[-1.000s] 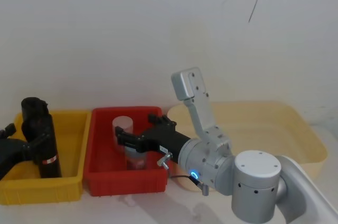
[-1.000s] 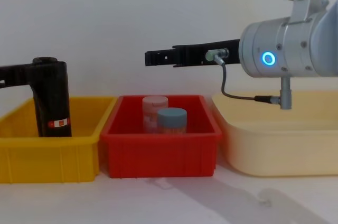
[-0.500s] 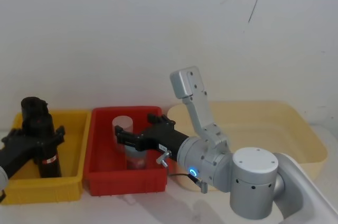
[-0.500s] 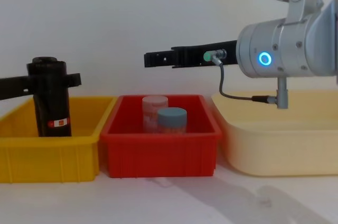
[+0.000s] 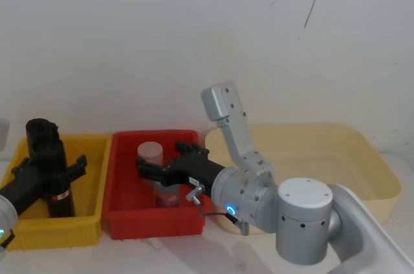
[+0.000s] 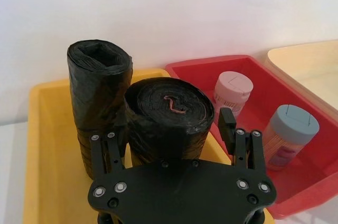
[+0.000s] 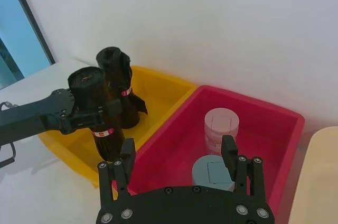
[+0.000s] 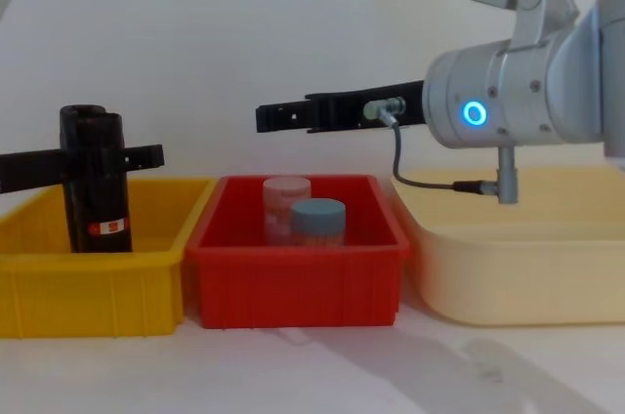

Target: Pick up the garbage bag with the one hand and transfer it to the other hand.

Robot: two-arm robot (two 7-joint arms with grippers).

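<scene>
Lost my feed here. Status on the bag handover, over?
Left gripper open, fingers either side of the garbage bag, standing in yellow bin. Right gripper open, above red bin. Second roll close beside the bag.

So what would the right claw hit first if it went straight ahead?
The right claw, above the red bin, would probably meet the wall behind the bins; depth is hard to judge.

garbage bag (image 6: 170, 109), between left gripper (image 6: 165, 125) jaws: wrinkled black plastic, faint sheen | yellow bin (image 8: 98, 287) beneath jaws: smooth glossy plastic | gripper body: matt black
</scene>
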